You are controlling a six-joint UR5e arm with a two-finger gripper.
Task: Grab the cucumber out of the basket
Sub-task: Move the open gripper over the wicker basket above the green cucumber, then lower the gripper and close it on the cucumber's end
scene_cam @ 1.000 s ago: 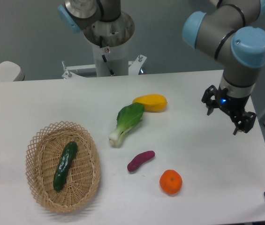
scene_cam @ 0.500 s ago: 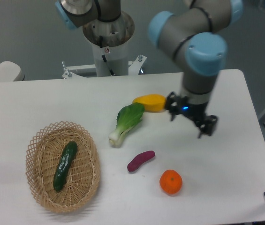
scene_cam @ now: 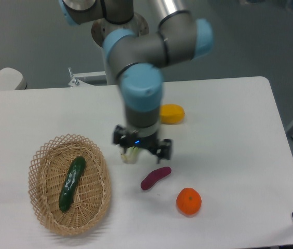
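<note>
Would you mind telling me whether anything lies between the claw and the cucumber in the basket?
Nothing visible does. The claw hangs over the table right of the basket, and the cucumber lies uncovered inside, with only the low wicker rim between them.

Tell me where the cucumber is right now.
The cucumber lies lengthwise inside the basket at the lower left of the camera view, well left of the gripper and the sweet potato.

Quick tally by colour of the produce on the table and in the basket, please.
Dark green: 1, cucumber in the basket
Light green: 1, bok choy, mostly hidden by the arm
Yellow: 1, yellow vegetable
Purple: 1, sweet potato
Orange: 1, orange
Total: 5
</note>
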